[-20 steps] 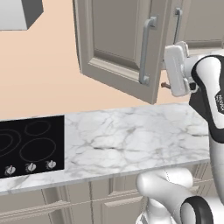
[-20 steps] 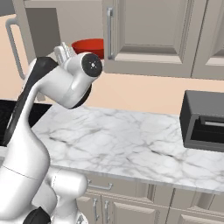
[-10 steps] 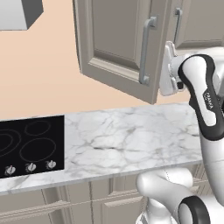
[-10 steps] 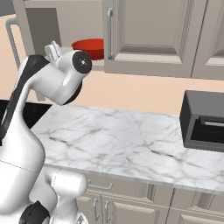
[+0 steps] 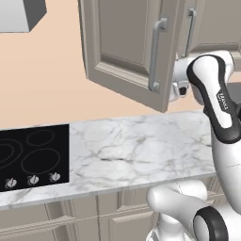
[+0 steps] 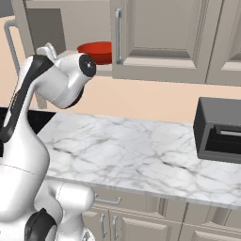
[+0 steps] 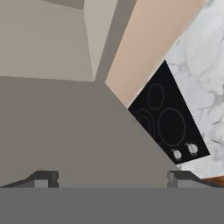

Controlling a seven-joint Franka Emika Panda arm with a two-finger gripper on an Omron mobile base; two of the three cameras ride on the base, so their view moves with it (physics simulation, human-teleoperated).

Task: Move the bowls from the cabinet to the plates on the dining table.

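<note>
Fingers: the gripper [image 7: 113, 177] stands spread wide, its two dark tips at either side of the hand view's bottom with nothing between them.
Facing: a flat grey-beige panel just ahead of the tips, probably the inner face of the swung-out door [image 5: 127, 47]; whether the tips touch it cannot be told.
Hand: tucked behind that door's edge at cabinet height, as seen from the left base.
Door: open, angled out over the counter [image 5: 136, 150], which leaves the shelf exposed for a reach inside.
Red bowl: the bowl [image 6: 95, 51] sits on the shelf of the cabinet [image 6: 160, 37], upright, behind the arm's wrist and close to the tips.
Brown bowl: cannot be told from these views.
Beyond: the black cooktop [image 7: 168, 127] lies below and to the side; a dark appliance [image 6: 219, 136] sits on the counter's right.
Judged step: lining up to reach for the red bowl; no bowl moved yet.
</note>
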